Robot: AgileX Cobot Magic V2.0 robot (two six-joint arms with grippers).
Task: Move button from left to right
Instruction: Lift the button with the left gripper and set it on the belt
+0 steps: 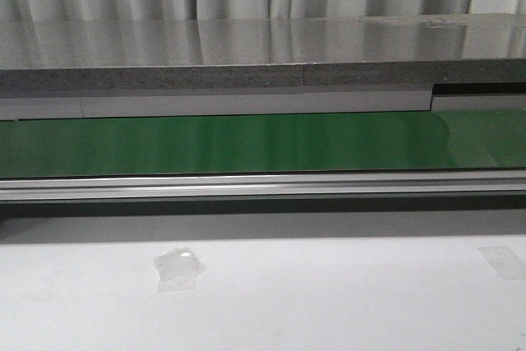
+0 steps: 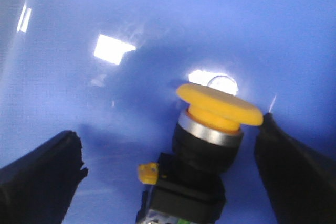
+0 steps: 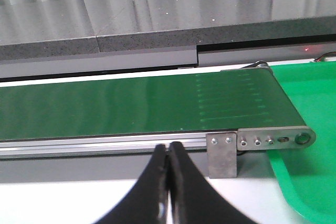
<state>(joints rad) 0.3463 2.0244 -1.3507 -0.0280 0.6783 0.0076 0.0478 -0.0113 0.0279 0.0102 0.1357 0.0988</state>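
Between our left gripper's [image 2: 173, 156] two black fingers [image 2: 42, 174] sits the button [image 2: 210, 135], its yellow cap tilted and its black body below, resting on a glossy blue surface [image 2: 157, 24]. The jaws stand wide apart, with one finger close by the cap's edge and the other well clear, so nothing is gripped yet. We judge the step in hand to be the pick: we should centre the fingers on the black body rather than the overhanging cap, then close evenly so the button does not tip or skid on the slick blue.

Further off, our right gripper [image 3: 168, 182] has its fingers pressed together and holds nothing, poised before the green belt [image 3: 131, 108]. Beyond the belt's end lies a green tray [image 3: 310, 103]. From the front, the belt [image 1: 246, 144] carries nothing and neither arm shows.
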